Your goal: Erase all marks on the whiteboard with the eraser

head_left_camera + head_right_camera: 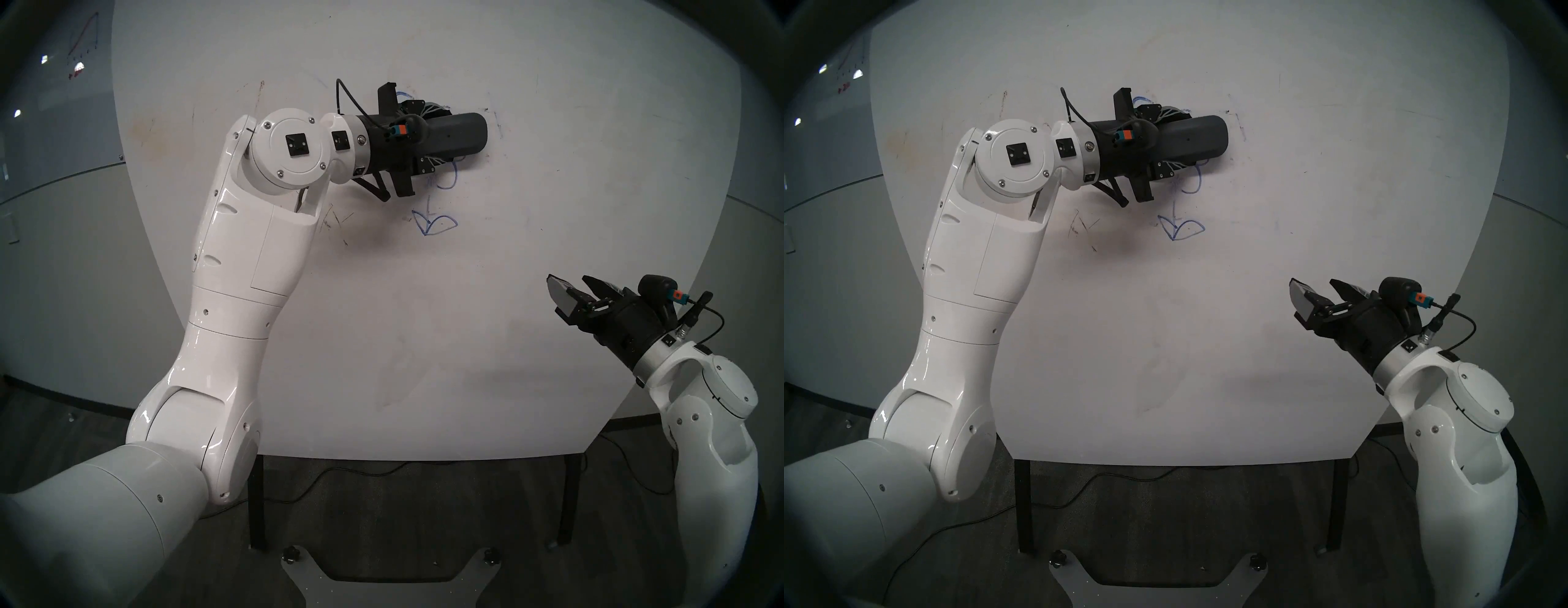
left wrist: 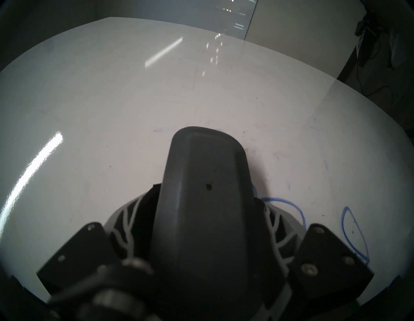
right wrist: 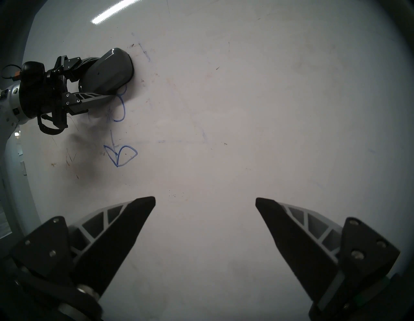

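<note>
Our left gripper [image 1: 441, 136] is clamped on one eraser [image 1: 460, 133], a dark grey oblong block with a tiny dot on its smooth top, one finger [image 2: 125, 226] on each of its two long sides. We hold it level, its underside facing the whiteboard [image 1: 424, 339], over the upper part of the blue drawing.

Just beside and below the eraser we count the blue marks [image 3: 119, 154] that show: one petal loop [image 1: 449, 178] curving out from under the block, a faint short stem [image 3: 112, 139] beneath it, and two leaves [image 1: 437, 225] joined in a point at the bottom. From the left wrist, one loop [image 2: 289, 208] passes behind the finger and another [image 2: 355, 233] lies further out.

Further off, a few short brown and black scratches [image 1: 337, 225] sit left of the leaves, and pale brownish smudges [image 1: 144, 131] mark the board near its left edge.

Our right gripper [image 3: 205, 202] hangs low to the right, well apart from the drawing, its two fingers spread wide with nothing between them, facing bare board.

One grey wall panel [image 1: 55, 106] with a red graph stands beyond the board's left edge.
</note>
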{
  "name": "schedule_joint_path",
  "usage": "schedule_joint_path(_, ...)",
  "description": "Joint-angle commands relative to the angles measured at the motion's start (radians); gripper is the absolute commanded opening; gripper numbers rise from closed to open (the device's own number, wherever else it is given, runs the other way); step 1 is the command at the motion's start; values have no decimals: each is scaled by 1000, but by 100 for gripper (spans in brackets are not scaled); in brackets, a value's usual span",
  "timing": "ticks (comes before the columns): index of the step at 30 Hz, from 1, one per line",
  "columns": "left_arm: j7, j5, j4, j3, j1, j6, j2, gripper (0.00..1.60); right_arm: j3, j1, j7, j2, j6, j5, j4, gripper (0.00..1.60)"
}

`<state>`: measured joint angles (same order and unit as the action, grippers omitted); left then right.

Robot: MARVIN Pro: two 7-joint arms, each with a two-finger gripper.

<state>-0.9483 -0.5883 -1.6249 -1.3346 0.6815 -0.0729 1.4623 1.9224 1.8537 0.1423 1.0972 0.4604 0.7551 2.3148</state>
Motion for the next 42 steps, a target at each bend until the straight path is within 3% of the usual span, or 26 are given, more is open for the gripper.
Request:
schedule_joint_path(1,4,-75,85,-27,66,71,-71,0,0,-5,3,-2,-2,0,16,160)
schedule_joint_path(16,15,-72,83,-42,93,57,-106,0,0,-5,3,-2,-2,0,16,160)
schedule_joint_path(42,37,-66,80,-40,135,47,-115,0,0,-5,3,-2,-2,0,16,160)
